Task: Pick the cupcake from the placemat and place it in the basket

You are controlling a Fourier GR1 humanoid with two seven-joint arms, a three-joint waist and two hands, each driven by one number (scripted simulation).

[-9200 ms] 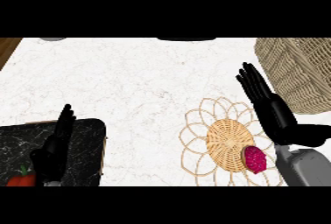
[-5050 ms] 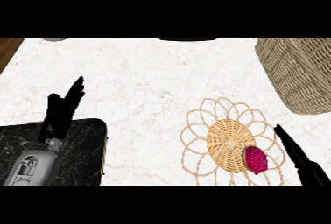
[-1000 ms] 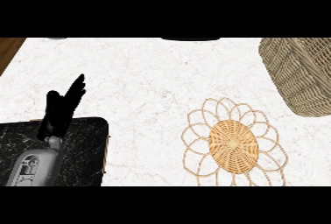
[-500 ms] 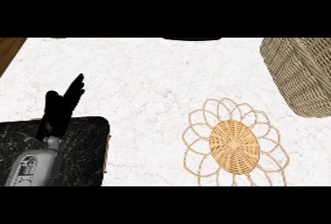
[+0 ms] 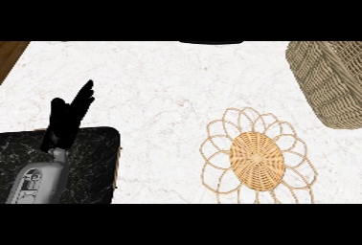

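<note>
1. Cupcake: not visible; the placemat point(image 5: 256, 155) lies bare, the basket point(image 5: 332, 81) well apart at upper right.
2. Left robot hand point(image 5: 67, 119): resting, fingers straight. Right: out of view.
3. Handling, judged: light, soft, crushable; hold the wrapper sides.

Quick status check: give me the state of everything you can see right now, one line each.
placemat: flat on the counter, nothing on it
basket: upright at the right edge, inside hidden
left hand: open, resting, fingers up
right hand: out of view
cupcake: not visible
</note>
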